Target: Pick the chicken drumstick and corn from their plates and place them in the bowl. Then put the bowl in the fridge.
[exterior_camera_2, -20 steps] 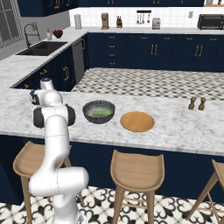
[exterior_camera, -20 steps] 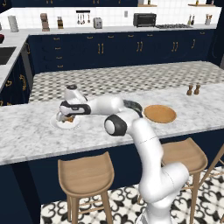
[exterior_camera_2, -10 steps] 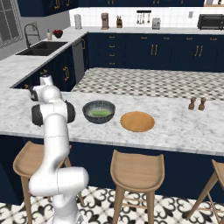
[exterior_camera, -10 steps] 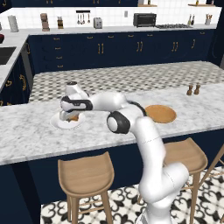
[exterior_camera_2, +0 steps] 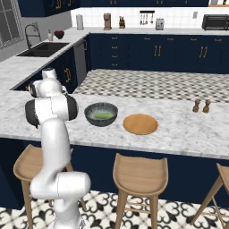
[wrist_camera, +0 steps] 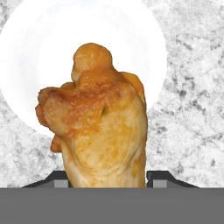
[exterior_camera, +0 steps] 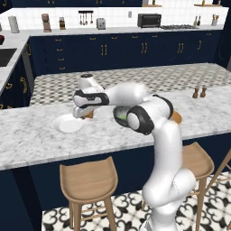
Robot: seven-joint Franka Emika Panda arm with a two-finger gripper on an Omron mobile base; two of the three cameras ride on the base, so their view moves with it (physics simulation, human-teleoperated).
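Note:
The golden-brown chicken drumstick point(wrist_camera: 103, 131) looms close in the hand view, and my gripper point(wrist_camera: 107, 179) is shut on it, a dark fingertip on each side. Below it lies the bare glossy white plate point(wrist_camera: 39, 48). From the left base view my gripper point(exterior_camera: 84, 113) hangs just above the counter with the drumstick point(exterior_camera: 89, 115), at the right edge of the white plate point(exterior_camera: 66, 124). The dark speckled bowl point(exterior_camera_2: 101, 114) holds the green corn point(exterior_camera_2: 102, 116); in the left base view the bowl point(exterior_camera: 121, 115) is partly hidden by my arm. The orange-brown plate point(exterior_camera_2: 140, 124) lies bare to the bowl's right.
Salt and pepper shakers point(exterior_camera_2: 201, 106) stand on the counter's far right. Wooden stools point(exterior_camera_2: 140, 171) line the near side of the marble island. A sink point(exterior_camera_2: 42, 48) and navy cabinets run along the back and left walls.
My gripper has risen off the white plate with the drumstick and shifted right toward the bowl. The plate is now bare.

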